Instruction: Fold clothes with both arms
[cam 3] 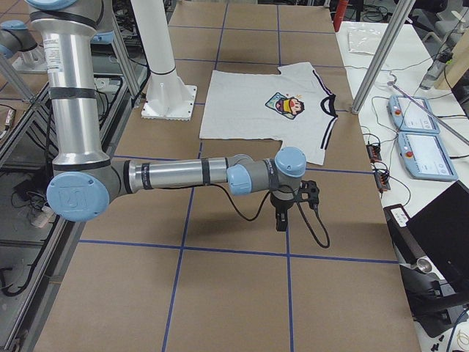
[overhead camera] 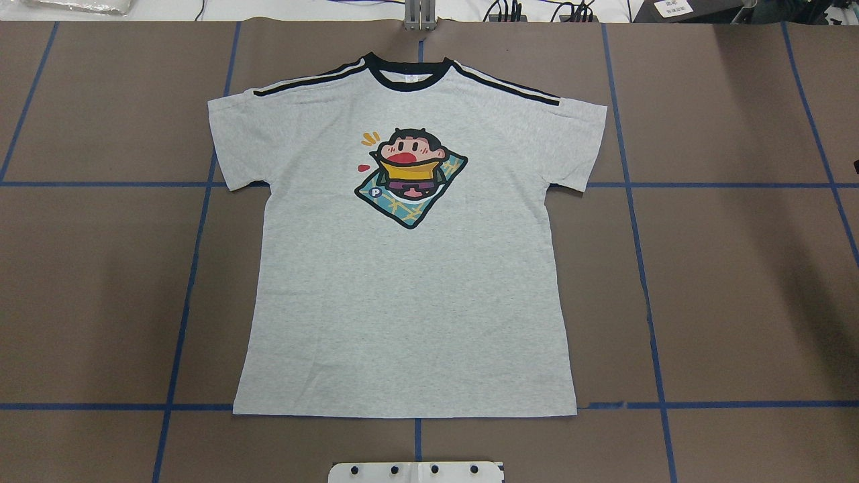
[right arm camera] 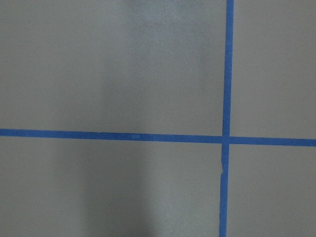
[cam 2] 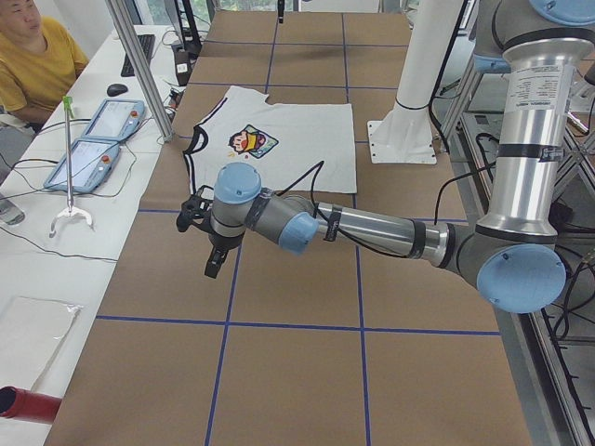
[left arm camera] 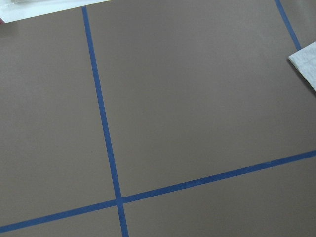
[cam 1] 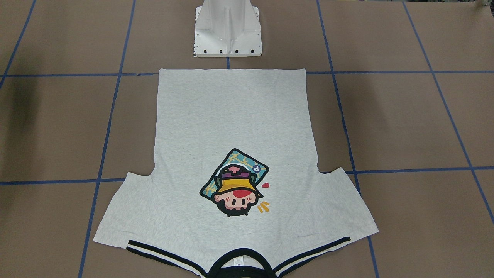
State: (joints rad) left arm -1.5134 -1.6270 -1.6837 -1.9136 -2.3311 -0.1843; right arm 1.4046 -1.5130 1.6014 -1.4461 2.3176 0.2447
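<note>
Shirt lying flat, print up, mid-desk. Left arm, right arm hovering well apart from it. Jaws: cannot tell whether spread. Risk: uneven pinches skewing fold.

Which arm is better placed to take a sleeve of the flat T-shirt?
Left, probably, by little: its wrist view shows a T-shirt corner, the right wrist view only table. Neither the left gripper nor the right gripper touches it.

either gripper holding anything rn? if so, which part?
Nothing is held. The T-shirt lies flat and untouched; the left gripper and right gripper hang over the table, apart from it. Jaw opening can't be told.
</note>
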